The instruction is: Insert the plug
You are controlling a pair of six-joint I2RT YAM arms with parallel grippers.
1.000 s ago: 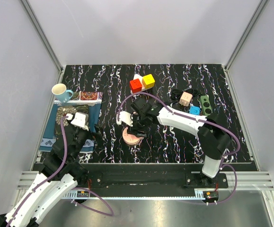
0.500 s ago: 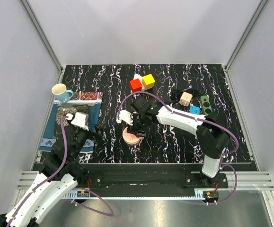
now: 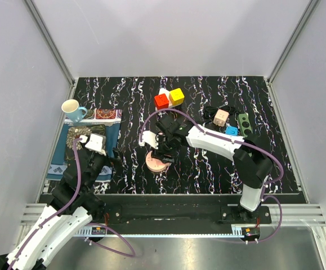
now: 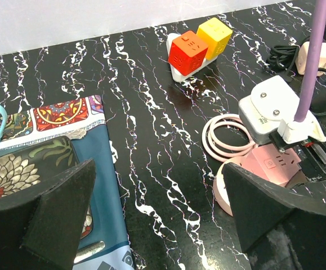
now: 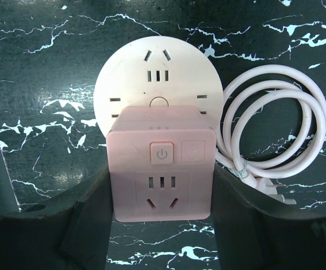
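— What of the right gripper [image 5: 161, 169]?
— Clamped on the pink cube adapter [image 5: 160, 197], a finger against each side; the round socket disc [image 5: 157, 67] lies just past its tips, overlapped by the cube; the coiled cable [image 5: 275, 73] sits to its right.
— And the left gripper [image 4: 159, 166]?
— Jaws wide apart, holding nothing; the cube is ahead and to its right, well apart across the bench [image 4: 146, 129].
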